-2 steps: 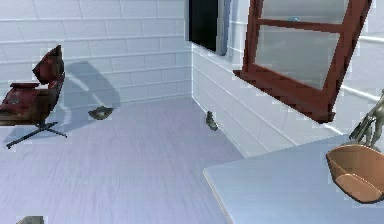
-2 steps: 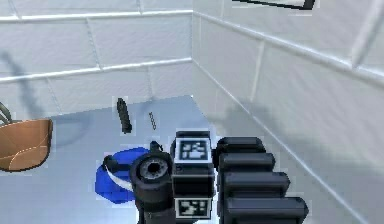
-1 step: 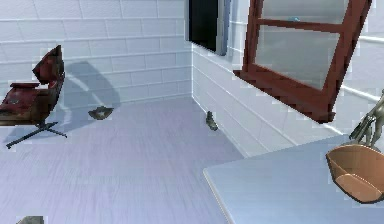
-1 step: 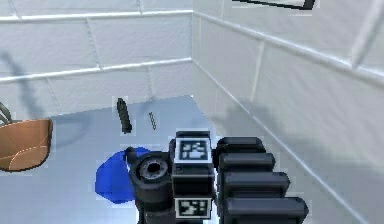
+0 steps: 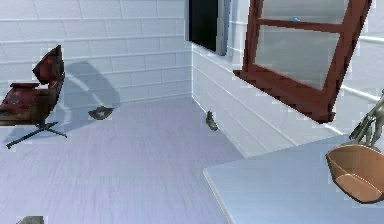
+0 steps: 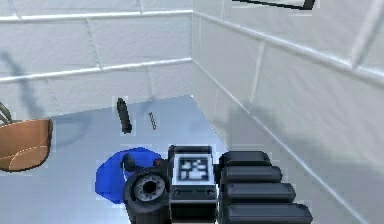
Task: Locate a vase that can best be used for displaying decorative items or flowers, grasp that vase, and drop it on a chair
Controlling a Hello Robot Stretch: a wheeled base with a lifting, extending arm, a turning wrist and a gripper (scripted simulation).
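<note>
the claw is low at the near edge of the table, its round dark body just left of the white marker square and the stacked dark sections of the arm. its fingers cannot be made out against what lies behind them, so how far open it is cannot be told, nor whether it has hold of anything.

right at the claw, on the table's near part, lies a bright blue rounded thing. its shape is too vague to call it the vase for certain, and whether the claw is over, beside or touching it cannot be told. farther out, near the table's far edge, a small dark upright piece stands with a thin short stick just beside it. at the table's end, on the arm side view's left, rests a brown bowl, and a slim grey figure stands on the table close behind it.

a white tiled wall runs along the table's far side. a window with a red-brown frame is above the table, and a dark panel hangs farther along. the chair, a dark red lounge seat on a star foot, stands well apart from the table across bare floor. a small grey object lies on the floor between the table and the chair, nearer the chair.
</note>
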